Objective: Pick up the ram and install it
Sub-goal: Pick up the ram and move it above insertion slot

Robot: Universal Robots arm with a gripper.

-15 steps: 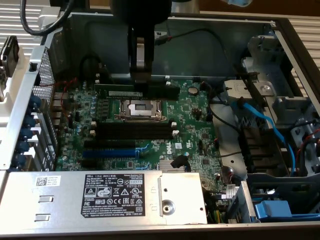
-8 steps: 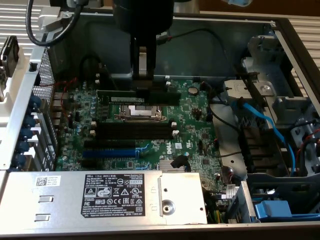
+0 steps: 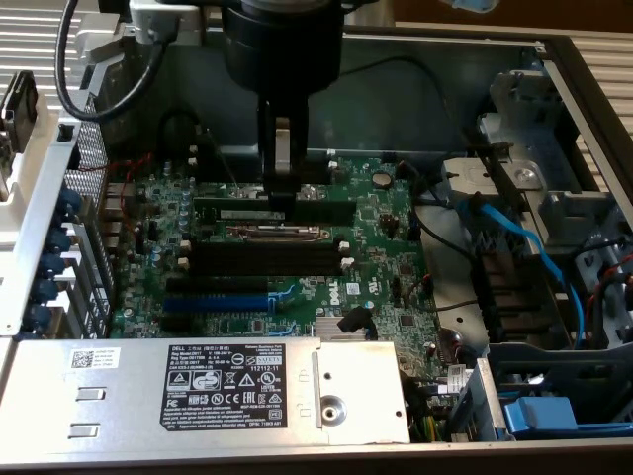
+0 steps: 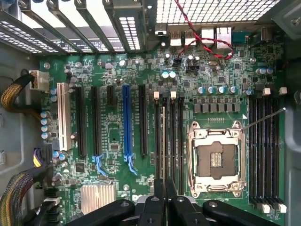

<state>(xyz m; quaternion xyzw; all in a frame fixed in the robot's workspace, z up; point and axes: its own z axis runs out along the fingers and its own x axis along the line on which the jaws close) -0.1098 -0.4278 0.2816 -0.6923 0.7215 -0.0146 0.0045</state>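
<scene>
Ram (image 3: pixel 247 209) stick held on edge by the gripper (image 3: pixel 282 198) above the motherboard (image 3: pixel 386 267).
Inside the open computer case (image 3: pixel 435 109), it lines up with the black memory slots (image 4: pixel 180 141) beside the CPU socket (image 4: pixel 216 157). The jaws are nearly closed, clamped on its middle.

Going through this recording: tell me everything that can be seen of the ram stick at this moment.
The ram is a long, thin green circuit board with black chips and a white label on its face. It stands upright on its long edge, in line with the black memory slots beside the CPU socket. The gripper is closed on its top edge near the middle. It is not seated yet.
</scene>
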